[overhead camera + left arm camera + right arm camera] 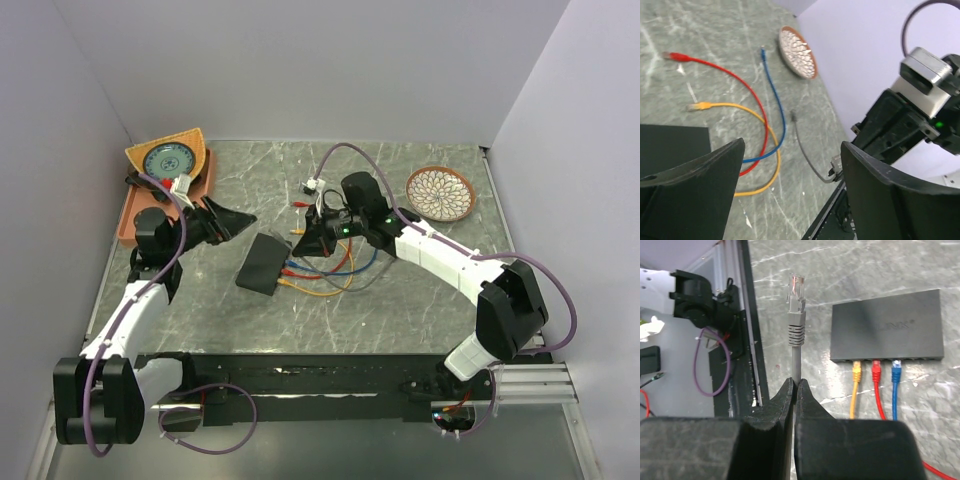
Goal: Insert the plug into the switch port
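My right gripper (794,386) is shut on a grey cable just behind its clear-tipped plug (796,294). The plug points away from the fingers, above the table and left of the flat black switch (887,326). The switch port row (917,358) runs along the switch's near side. Yellow, red and blue plugs sit in it, and the sockets right of the blue one are free. In the top view the switch (262,265) lies mid-table, with the right gripper (314,238) at its right and the left gripper (235,222) above it. My left gripper (790,165) is open with nothing between its fingers.
An orange tray (135,215) holding a round teal dish stands at the back left. A patterned bowl (441,192) sits at the back right. Red, yellow and blue cables (330,268) loop on the table to the right of the switch.
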`<state>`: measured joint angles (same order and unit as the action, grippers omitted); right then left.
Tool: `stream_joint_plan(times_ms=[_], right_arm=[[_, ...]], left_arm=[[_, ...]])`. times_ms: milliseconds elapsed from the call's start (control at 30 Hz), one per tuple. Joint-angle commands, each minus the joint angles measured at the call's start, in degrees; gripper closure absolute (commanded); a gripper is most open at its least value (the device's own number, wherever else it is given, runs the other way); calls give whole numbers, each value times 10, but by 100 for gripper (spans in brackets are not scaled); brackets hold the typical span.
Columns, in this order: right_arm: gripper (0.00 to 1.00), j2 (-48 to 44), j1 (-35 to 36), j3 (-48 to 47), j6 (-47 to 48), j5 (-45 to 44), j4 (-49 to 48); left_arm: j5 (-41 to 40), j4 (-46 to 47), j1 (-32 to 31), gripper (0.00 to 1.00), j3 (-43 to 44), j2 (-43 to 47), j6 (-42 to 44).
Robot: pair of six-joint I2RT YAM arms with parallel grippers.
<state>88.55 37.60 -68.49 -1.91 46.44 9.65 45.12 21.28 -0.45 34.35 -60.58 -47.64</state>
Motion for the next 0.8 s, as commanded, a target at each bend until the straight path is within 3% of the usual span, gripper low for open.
stream_joint_plan(times_ms=[0, 133, 267, 533, 767], right_arm=[[100, 4, -2, -37, -11, 43, -26], [100, 0, -2, -38, -13, 42, -24], [100, 1, -3, -43, -8, 56, -18], [100, 18, -20, -36, -56, 164, -77], [100, 32, -35, -40, -82, 197, -95]], left_arm=[[53, 117, 3, 19, -18, 13, -41], [78, 164, -2, 21, -24, 16, -69], [88, 151, -29, 23, -9, 19, -45], [75, 117, -90, 27, 21, 19, 3], [77, 157, -98, 42, 23, 14, -23]])
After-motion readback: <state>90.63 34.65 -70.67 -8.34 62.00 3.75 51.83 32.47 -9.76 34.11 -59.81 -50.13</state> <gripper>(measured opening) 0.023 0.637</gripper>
